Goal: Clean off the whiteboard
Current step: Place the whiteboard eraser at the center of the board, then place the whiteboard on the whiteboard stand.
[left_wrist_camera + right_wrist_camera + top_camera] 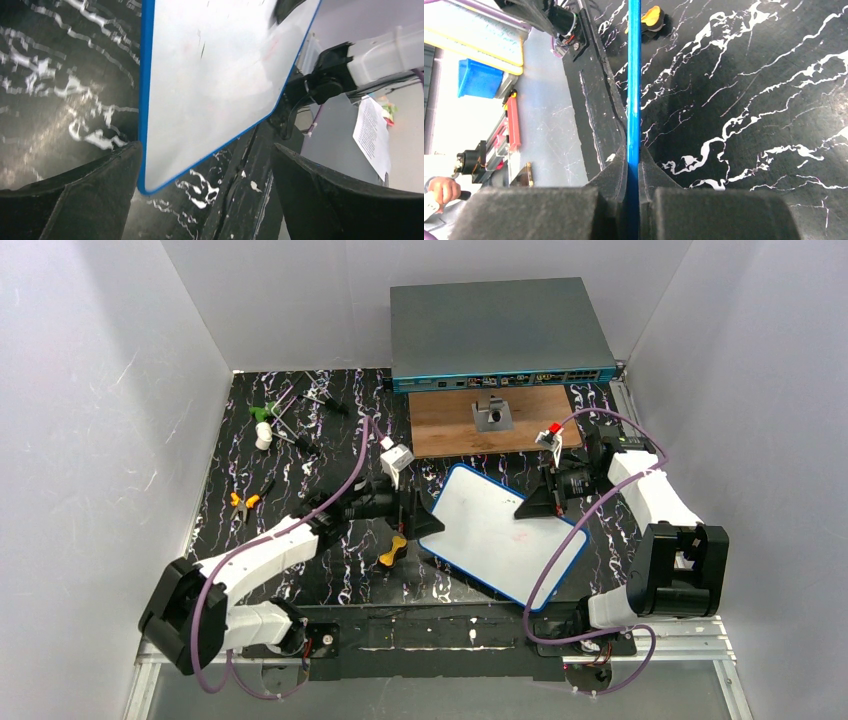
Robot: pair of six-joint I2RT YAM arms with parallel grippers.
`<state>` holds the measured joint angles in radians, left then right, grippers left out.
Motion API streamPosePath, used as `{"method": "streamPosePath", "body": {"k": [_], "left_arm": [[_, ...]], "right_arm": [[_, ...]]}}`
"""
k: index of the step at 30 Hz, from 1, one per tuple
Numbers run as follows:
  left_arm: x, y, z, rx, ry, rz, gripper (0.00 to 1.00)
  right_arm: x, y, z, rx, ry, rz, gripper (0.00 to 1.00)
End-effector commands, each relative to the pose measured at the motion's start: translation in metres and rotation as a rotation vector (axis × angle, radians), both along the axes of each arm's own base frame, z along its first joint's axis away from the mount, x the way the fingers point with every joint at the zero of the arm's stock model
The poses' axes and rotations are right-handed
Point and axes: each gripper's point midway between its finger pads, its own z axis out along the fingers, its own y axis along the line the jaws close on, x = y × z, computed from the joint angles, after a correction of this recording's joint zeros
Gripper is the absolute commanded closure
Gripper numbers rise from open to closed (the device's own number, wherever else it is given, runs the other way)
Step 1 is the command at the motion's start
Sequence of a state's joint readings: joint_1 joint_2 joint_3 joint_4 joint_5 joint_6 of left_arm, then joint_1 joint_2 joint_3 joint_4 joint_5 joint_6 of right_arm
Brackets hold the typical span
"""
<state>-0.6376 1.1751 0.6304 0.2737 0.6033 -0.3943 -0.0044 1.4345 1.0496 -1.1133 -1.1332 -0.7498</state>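
Whiteboard (500, 530) nearly clean, blue rim clamped edge-on in right gripper (533, 506) jaws — left gripper (422, 516) jaws spread wide, just beside its left edge, black marbled tabletop (300, 455) beneath.

I see whiteboard (495, 525) white, blue rim, faint red smudge. Tabletop (345, 580) black with white marble veining. Rear box (495, 325) grey, blue front strip. Plank (445, 425) brown woodgrain.
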Motion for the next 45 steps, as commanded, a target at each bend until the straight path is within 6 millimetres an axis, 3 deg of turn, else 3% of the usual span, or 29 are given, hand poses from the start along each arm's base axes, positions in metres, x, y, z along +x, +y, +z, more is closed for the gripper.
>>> {"method": "streamPosePath", "body": {"k": [1, 7, 11, 14, 19, 22, 23, 27, 29, 31, 37, 45], "left_arm": [[0.003, -0.020, 0.031, -0.077, -0.101, -0.146, 0.02], [0.010, -0.029, 0.016, -0.080, -0.094, -0.165, 0.09], [0.005, -0.036, 0.015, -0.116, -0.066, -0.229, 0.23], [-0.001, -0.041, 0.016, -0.151, -0.032, -0.278, 0.47], [-0.009, -0.042, 0.014, -0.189, 0.013, -0.305, 1.00], [-0.011, -0.037, 0.015, -0.193, 0.026, -0.263, 1.00], [-0.010, -0.034, 0.014, -0.181, 0.035, -0.231, 1.00], [-0.016, -0.012, 0.023, -0.161, -0.013, -0.121, 1.00], [-0.021, 0.003, 0.022, -0.129, -0.019, -0.051, 1.00], [-0.024, 0.020, 0.023, -0.101, -0.025, 0.029, 1.00], [-0.038, 0.072, 0.029, -0.042, 0.011, 0.264, 1.00], [-0.031, 0.130, 0.064, -0.041, -0.012, 0.611, 1.00]], "right_arm": [[-0.016, 0.016, 0.041, 0.134, -0.054, 0.069, 0.99], [-0.021, 0.020, 0.044, 0.150, -0.065, 0.098, 0.99], [-0.023, 0.021, 0.044, 0.150, -0.063, 0.107, 0.99], [-0.022, 0.021, 0.043, 0.151, -0.062, 0.110, 0.99], [-0.023, 0.021, 0.043, 0.152, -0.059, 0.112, 0.99], [-0.023, 0.022, 0.045, 0.158, -0.060, 0.113, 0.99], [-0.023, 0.022, 0.045, 0.158, -0.059, 0.113, 0.94], [-0.025, 0.022, 0.057, 0.182, -0.061, 0.115, 0.57], [-0.025, 0.020, 0.066, 0.194, -0.080, 0.105, 0.42], [-0.022, 0.013, 0.075, 0.206, -0.103, 0.068, 0.33], [-0.010, -0.010, 0.098, 0.246, -0.176, -0.082, 0.25], [-0.008, -0.014, 0.099, 0.250, -0.181, -0.113, 0.21]]}}
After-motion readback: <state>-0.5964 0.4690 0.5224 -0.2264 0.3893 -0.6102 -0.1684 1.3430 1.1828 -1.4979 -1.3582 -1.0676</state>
